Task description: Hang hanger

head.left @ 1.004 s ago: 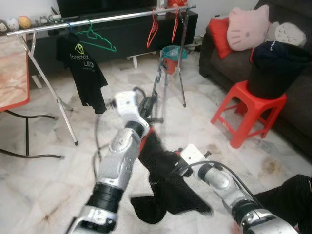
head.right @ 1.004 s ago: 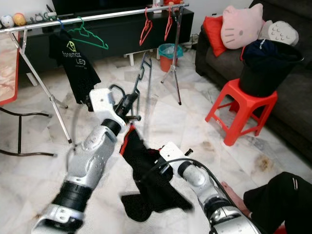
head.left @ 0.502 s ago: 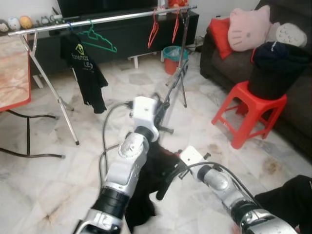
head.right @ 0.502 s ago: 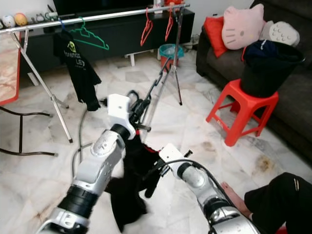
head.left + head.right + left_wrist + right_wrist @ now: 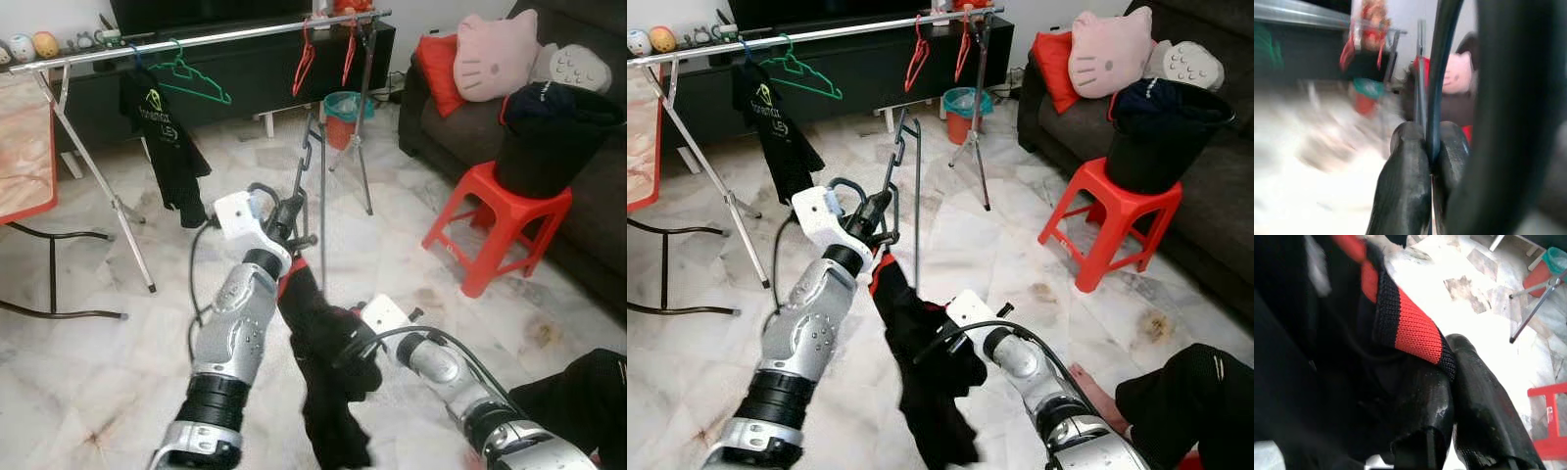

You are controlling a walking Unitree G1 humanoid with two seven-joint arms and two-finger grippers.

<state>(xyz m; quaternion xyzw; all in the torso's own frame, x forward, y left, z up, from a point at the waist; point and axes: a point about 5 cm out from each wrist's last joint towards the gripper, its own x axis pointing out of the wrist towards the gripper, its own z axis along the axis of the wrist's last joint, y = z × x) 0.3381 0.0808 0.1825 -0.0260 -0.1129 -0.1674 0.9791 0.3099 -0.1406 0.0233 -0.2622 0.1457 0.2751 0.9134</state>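
black fabric with a red-trimmed collar, the garment (image 5: 328,362) droops below our left gripper (image 5: 292,212), whose fingers (image 5: 1410,166) clamp the thin hanger (image 5: 903,147) rising above them toward the rail (image 5: 206,39) beyond, while our right gripper (image 5: 1449,401), lower down, pinches the cloth's collar edge.

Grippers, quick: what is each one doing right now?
Left gripper: shut on the hanger.
Right gripper: shut on the black garment.
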